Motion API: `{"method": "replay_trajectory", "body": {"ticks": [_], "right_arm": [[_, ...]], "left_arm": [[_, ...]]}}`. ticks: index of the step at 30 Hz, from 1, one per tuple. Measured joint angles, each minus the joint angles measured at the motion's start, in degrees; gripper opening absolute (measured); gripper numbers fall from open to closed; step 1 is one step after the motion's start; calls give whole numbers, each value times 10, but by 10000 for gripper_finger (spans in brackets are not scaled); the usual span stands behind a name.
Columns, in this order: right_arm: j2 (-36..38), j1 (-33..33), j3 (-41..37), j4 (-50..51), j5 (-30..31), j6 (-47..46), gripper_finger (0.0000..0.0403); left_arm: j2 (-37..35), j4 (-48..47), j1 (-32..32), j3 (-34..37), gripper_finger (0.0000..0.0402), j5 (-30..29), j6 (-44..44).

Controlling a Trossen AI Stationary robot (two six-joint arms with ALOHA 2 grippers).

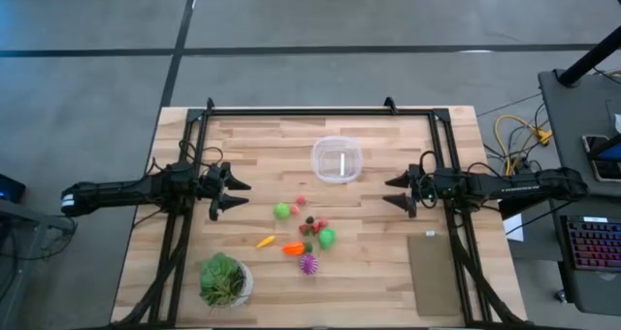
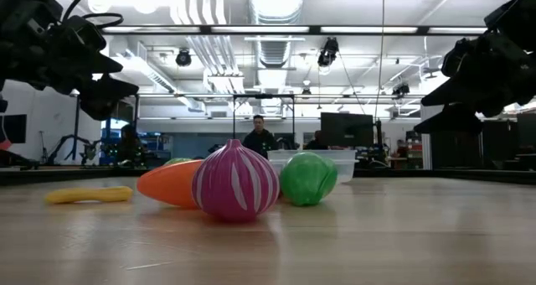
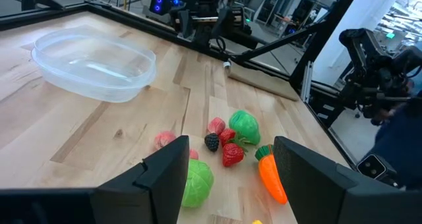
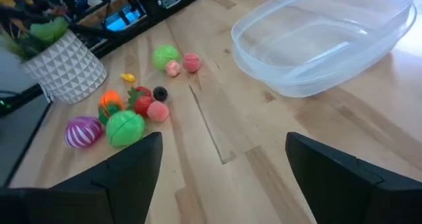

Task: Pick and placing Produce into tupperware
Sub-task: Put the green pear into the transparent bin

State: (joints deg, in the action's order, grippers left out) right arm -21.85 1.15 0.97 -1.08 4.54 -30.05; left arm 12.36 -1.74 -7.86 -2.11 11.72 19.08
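The clear tupperware point(image 1: 337, 160) stands empty on the table's far middle; it also shows in the left wrist view point(image 3: 92, 62) and the right wrist view point(image 4: 330, 36). The produce lies loose on the wood nearer the front: a green piece point(image 1: 281, 211), another green one point(image 1: 327, 238), an orange carrot point(image 1: 293, 248), a yellow piece point(image 1: 265, 241), small red ones point(image 1: 309, 222) and a striped purple ball point(image 1: 309, 264). My left gripper point(image 1: 233, 194) hovers open left of the pile. My right gripper point(image 1: 396, 192) hovers open right of it.
A leafy green plant in a white pot point(image 1: 225, 280) stands at the near left. A flat brown pad point(image 1: 432, 272) lies at the near right. Black frame rails point(image 1: 320, 111) run along the far and side edges. People stand in the room behind point(image 2: 260, 136).
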Motion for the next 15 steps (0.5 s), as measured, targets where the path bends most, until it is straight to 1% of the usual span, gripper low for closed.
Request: {"method": "replay_trajectory", "body": {"ticks": [2,4,6,7,9,11,14,15], "right_arm": [[0,0,0,-20,0,-36,313],[0,0,0,-50,0,-98,313],[0,0,0,-90,1,-162,313],[0,0,0,-118,5,-177,313],[0,0,0,-195,9,-186,313],[-1,0,0,-304,12,-185,313],[-5,0,1,-463,16,-155,313],[-6,0,4,-495,16,-151,313]], "left_arm": [[0,0,0,0,208,0,0],[0,0,0,0,208,0,0],[0,0,0,0,208,0,0],[0,0,0,0,208,0,0],[0,0,0,0,208,0,0],[0,0,0,0,208,0,0],[0,0,0,0,208,0,0],[0,0,0,0,208,0,0]]}}
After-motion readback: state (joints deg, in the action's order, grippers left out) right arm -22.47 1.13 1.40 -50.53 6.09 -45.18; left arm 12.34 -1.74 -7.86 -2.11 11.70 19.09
